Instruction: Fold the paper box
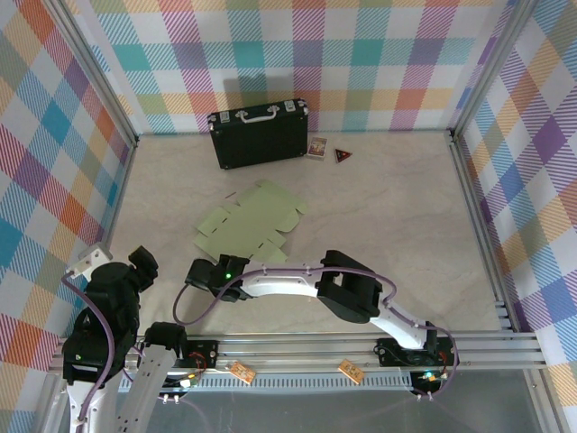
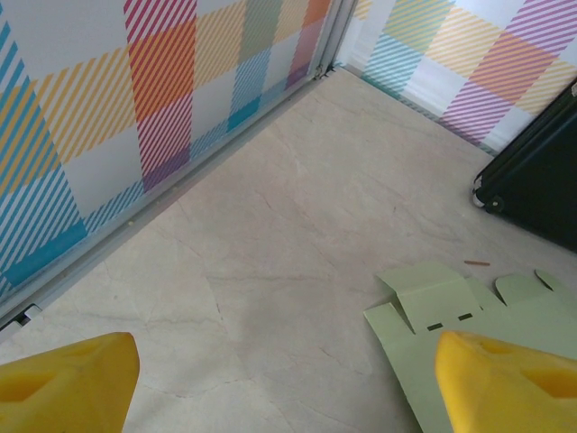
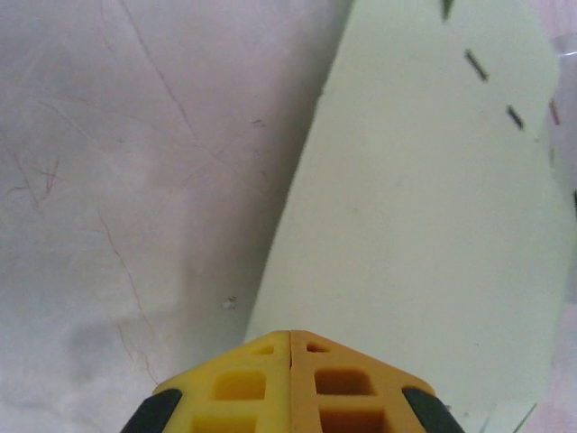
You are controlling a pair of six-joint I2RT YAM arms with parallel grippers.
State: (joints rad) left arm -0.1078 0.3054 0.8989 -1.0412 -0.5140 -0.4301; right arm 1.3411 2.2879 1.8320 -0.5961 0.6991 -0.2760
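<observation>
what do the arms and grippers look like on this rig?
Left arm and right arm: white links, black joints, purple cables. Green light on the right wrist. Left gripper and right gripper: yellow moulded fingers with hollow cells.

A black case (image 1: 260, 135) stands at the back, a small card (image 1: 316, 148) and red triangle (image 1: 343, 155) beside it.

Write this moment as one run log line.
paper box: flat, unfolded | left gripper: open | right gripper: shut at box edge, grip unclear
</observation>
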